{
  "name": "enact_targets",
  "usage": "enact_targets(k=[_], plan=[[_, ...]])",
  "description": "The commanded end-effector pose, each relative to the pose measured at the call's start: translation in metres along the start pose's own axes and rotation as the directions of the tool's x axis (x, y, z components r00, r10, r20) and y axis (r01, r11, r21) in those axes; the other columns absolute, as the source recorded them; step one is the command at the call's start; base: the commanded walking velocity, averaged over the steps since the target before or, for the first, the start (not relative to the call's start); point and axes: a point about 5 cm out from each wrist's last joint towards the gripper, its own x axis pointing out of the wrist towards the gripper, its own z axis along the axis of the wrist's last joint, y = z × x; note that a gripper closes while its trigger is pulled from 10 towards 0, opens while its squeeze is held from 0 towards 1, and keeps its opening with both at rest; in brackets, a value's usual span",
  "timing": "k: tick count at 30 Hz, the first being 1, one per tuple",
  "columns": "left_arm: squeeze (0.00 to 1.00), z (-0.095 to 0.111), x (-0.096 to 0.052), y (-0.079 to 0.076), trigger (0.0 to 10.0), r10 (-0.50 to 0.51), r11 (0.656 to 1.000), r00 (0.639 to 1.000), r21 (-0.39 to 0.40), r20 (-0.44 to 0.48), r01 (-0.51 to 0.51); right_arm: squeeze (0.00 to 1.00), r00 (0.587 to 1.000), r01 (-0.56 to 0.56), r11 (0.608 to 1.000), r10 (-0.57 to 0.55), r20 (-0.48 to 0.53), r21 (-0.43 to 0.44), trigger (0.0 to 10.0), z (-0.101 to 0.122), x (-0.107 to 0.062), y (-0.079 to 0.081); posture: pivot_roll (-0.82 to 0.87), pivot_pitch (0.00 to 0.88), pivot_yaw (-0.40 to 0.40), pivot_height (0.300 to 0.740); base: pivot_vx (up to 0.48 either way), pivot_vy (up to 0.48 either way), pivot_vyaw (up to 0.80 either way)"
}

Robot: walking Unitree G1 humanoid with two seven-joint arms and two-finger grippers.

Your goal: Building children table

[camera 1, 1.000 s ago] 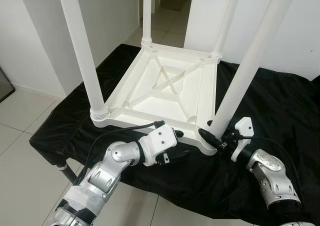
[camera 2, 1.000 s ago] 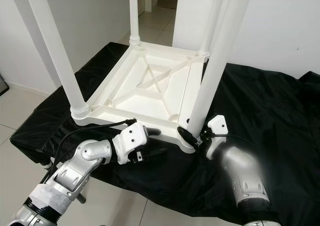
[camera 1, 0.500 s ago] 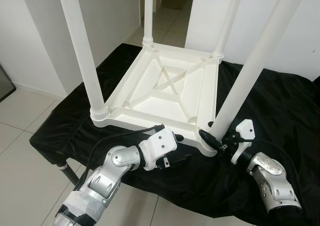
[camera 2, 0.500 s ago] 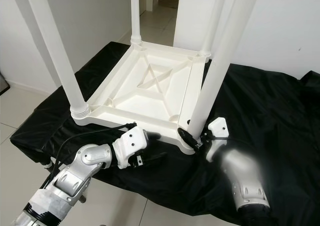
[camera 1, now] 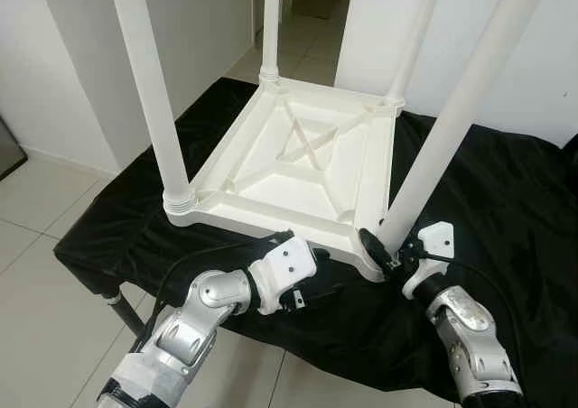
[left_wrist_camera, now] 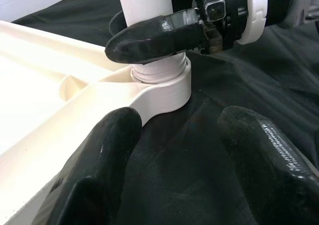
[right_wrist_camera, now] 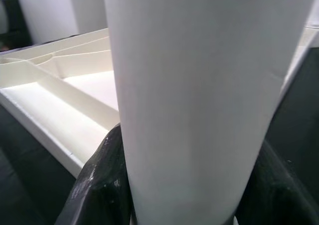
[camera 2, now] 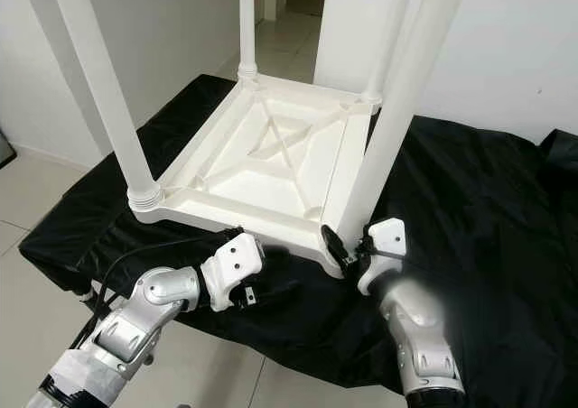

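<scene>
A white plastic children's table (camera 1: 298,169) lies upside down on a black cloth (camera 1: 506,200), with its legs pointing up. My right gripper (camera 1: 386,248) is shut on the base of the near right leg (camera 1: 452,128), just above its socket at the table's corner. In the right wrist view that leg (right_wrist_camera: 199,85) stands between the two black fingers (right_wrist_camera: 102,185). My left gripper (camera 1: 323,274) is open, low on the cloth at the table's near edge, close to the same corner. In the left wrist view its fingers (left_wrist_camera: 107,170) point at the leg's socket (left_wrist_camera: 164,85).
The cloth covers a low stand with a dark frame leg (camera 1: 122,309) at the near left. White tiled floor (camera 1: 36,209) surrounds it, white walls (camera 1: 72,56) stand at both sides, and a doorway (camera 1: 312,11) opens behind. The near left leg (camera 1: 153,92) rises close to my left arm.
My left gripper has slid a little lower along the table's near edge. My right forearm has swung inward while its gripper stays on the leg. The view has shifted slightly.
</scene>
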Motion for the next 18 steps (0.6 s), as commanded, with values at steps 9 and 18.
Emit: enact_targets(k=[9,18], plan=[[0.00,-0.001,-0.003,0.002,10.0,0.030,0.999,1.000,0.012,-0.003,-0.030,0.00,0.966,0.255,0.967,-0.254,-0.057,0.014,10.0,-0.007,-0.004,0.010,0.03,0.000,-0.078,0.740,0.000,0.000,0.00],[0.00,-0.001,-0.001,0.004,10.0,0.035,0.999,0.999,0.006,0.002,-0.035,0.00,0.874,0.475,0.879,-0.464,-0.145,0.045,10.0,-0.022,-0.001,0.017,0.04,0.000,-0.092,0.740,0.000,0.000,0.00]])
